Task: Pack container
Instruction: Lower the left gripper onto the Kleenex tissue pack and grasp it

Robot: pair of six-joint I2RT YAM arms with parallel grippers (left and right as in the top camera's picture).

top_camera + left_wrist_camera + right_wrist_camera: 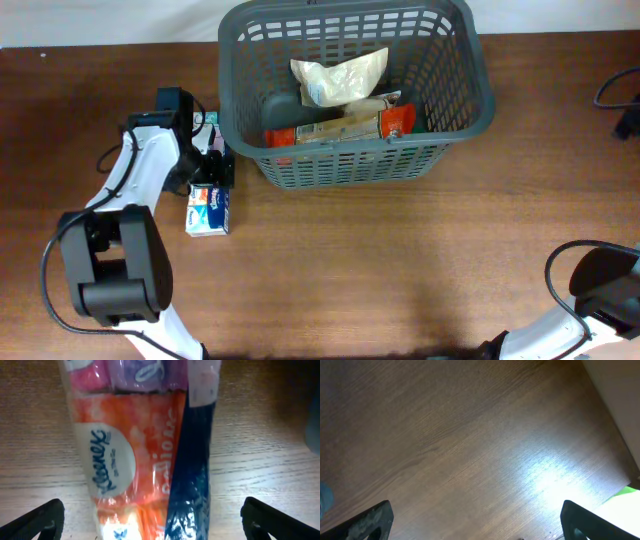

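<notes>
Tissue pack on counter, left pincer wide astride: best centred, lowered square, closed gently on soft wrap.

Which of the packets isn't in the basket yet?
The Kleenex tissue pack, lying on the table left of the container, under the open left gripper. The white bag and red packet are inside.

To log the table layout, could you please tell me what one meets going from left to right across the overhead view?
left arm's base → Kleenex tissue pack → container → right arm
</notes>
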